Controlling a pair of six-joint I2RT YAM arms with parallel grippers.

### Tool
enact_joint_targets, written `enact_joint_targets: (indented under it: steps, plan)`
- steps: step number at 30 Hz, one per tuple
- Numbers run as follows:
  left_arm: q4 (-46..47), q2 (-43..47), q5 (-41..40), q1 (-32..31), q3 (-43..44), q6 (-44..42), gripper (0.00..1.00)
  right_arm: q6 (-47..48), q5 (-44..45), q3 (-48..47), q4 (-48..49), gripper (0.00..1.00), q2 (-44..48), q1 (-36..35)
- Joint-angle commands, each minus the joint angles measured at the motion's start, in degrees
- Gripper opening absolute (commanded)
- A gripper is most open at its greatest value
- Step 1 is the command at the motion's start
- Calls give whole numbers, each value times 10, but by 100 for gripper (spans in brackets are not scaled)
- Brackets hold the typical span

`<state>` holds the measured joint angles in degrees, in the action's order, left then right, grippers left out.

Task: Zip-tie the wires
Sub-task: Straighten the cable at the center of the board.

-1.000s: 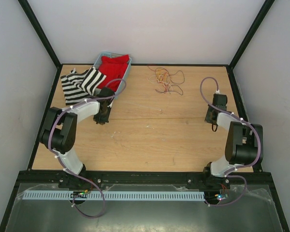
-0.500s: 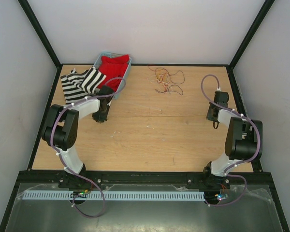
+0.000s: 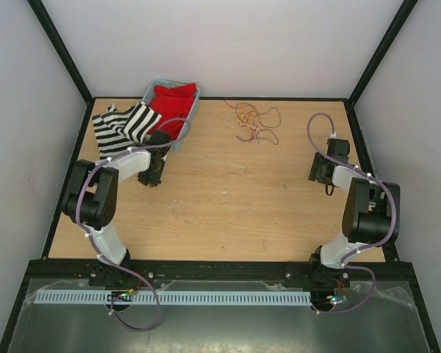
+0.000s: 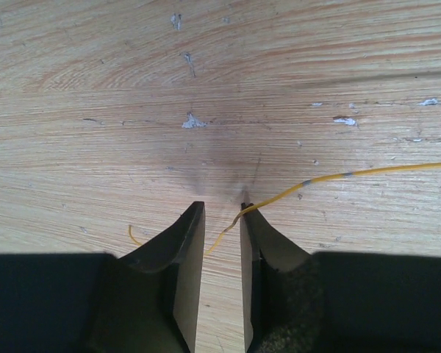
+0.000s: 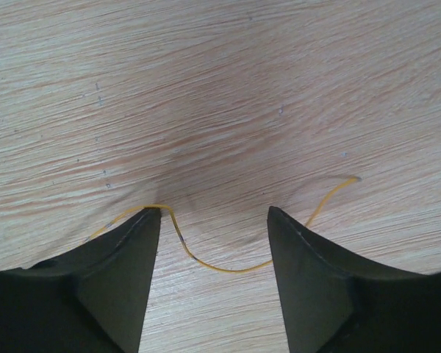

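The left gripper (image 4: 220,213) has its jaws almost together. One thin yellow wire (image 4: 353,174) runs through the small gap and does not look pinched. The right gripper (image 5: 213,217) has its jaws wide apart over a curly yellow strand (image 5: 228,270) on the wooden table (image 3: 228,213). The bunch of wires (image 3: 253,121) lies far back, well away from both. I think each gripper should squeeze slowly, low down, so the thin wire cannot slip out.
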<state>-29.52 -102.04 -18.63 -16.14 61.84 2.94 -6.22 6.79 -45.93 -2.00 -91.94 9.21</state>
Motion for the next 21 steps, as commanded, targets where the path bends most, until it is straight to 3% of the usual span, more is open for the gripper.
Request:
enact_joint_targets:
  steps: [1, 9, 14, 21]
  plan:
    - [-12, 37, -9, 2, -5, 1, 32, 8, -21, -10, -31, 75, 14, 2]
    - [-13, 73, -12, 9, -5, 9, 65, 12, -84, -14, -26, 88, 36, 2]
    - [-13, 104, 29, 20, -8, 17, 98, 4, -132, -17, -28, 93, 73, 3]
    - [-13, 167, 149, 59, -12, 35, 99, -5, -187, -46, -58, 97, 116, 2]
